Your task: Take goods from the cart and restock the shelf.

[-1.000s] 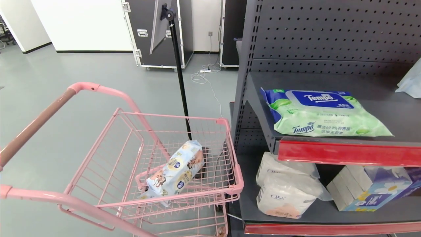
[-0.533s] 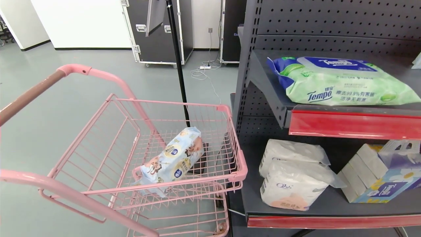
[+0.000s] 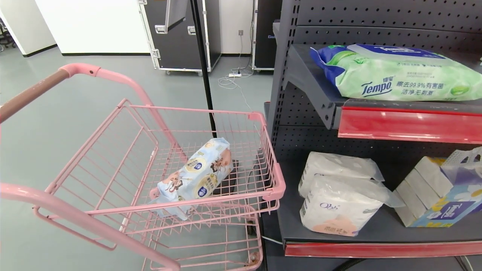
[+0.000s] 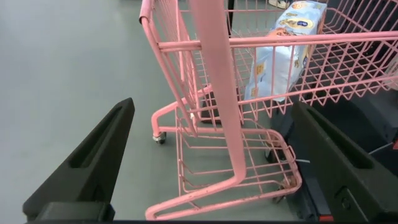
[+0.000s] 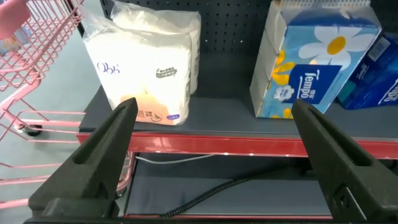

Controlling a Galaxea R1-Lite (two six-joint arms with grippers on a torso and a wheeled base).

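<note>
— Which step was in hand?

— The reach for the goods, by my judgement, and it had not yet begun. The left pincer point(image 4: 212, 106) stood released, its two black fingers spread wide with nothing held. The right pincer point(image 5: 214, 104) was likewise released and bare.

— Where was the thing to be stocked?

— One printed pack point(image 3: 196, 177) lay tilted in the basket of the cart point(image 3: 188, 110). It was ahead of the left pincer and well apart from it, with the cart's pink tube frame standing between the two.

— What did the next move call for?

— I judged that the left pincer had to go over the rim and down into the basket, since the wire wall barred a straight approach. Then it had to close across the pack's narrow width.

— How would the pack handle?

— Softly, I think. It was a long, pillow-shaped bundle in glossy film, likely to give under the fingers. The cart was thin wire mesh on rounded tube, and looked rigid.

— And the shelf point(image 3: 301, 67)?

— It was dark metal with flat boards, a perforated back and a glossy red strip along each front edge. On the lower board ahead of the right pincer stood white packs point(image 5: 146, 68) in crinkled clear film and square-cornered boxed tissues point(image 5: 311, 62). Bare board lay between them, straight before the pincer. A flat, slick green wipes pack point(image 3: 395, 71) lay on the board above.
</note>
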